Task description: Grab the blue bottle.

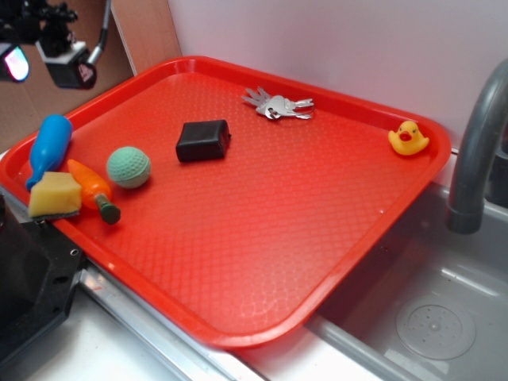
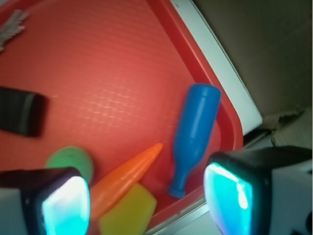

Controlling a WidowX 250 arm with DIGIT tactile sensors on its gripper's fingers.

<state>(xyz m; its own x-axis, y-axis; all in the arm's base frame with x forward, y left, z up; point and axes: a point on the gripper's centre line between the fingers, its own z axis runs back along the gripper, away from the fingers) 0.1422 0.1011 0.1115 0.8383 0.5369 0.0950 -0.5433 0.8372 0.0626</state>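
Blue bottle (image 1: 49, 148) lay untouched at the red tray's (image 1: 317, 262) left edge, beside the carrot (image 1: 93, 188) and yellow sponge (image 1: 54, 195). Hand (image 1: 59, 48) hung above it, released and holding nothing; descent and grasp remained. Wrist view showed the spread pads (image 2: 66, 205); the exterior view alone showed duck and sink (image 1: 429, 317).

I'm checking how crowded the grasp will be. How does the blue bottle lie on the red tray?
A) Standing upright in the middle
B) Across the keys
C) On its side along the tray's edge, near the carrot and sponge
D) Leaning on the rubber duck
C: the blue bottle lies flat by the red tray rim, with the carrot and sponge close beside it.
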